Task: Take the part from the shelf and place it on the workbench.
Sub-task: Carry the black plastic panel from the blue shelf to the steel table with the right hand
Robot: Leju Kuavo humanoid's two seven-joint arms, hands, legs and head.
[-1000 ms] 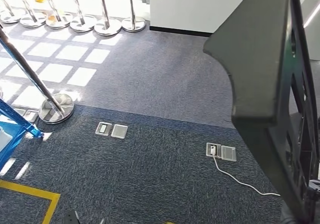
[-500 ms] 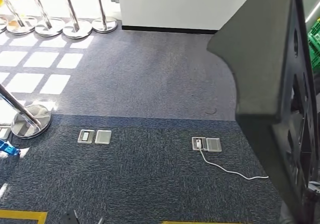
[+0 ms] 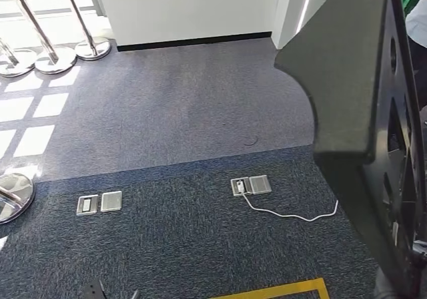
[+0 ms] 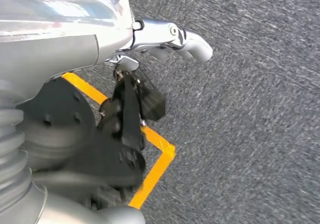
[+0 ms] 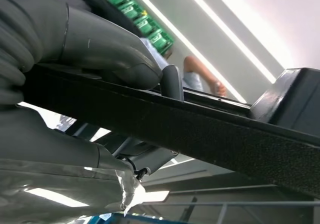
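I have the part (image 3: pixel 347 99), a big black moulded panel, up at my right side, and my right hand (image 5: pixel 75 49) clamps its edge with thumb over and fingers under. Over the last second the whole floor picture has slid leftward: the stanchion bases (image 3: pixel 91 47) moved toward the corner, and the floor socket with its white cable (image 3: pixel 282 212) crossed to mid-frame. I read that as my body turning while carrying (not the things moving), so I judge this the walk to the workbench. My left hand (image 4: pixel 151 59) hangs over the carpet holding nothing, fingers loosely apart. Green crates (image 5: pixel 147 19) sit stacked behind a person; their contents I cannot tell.
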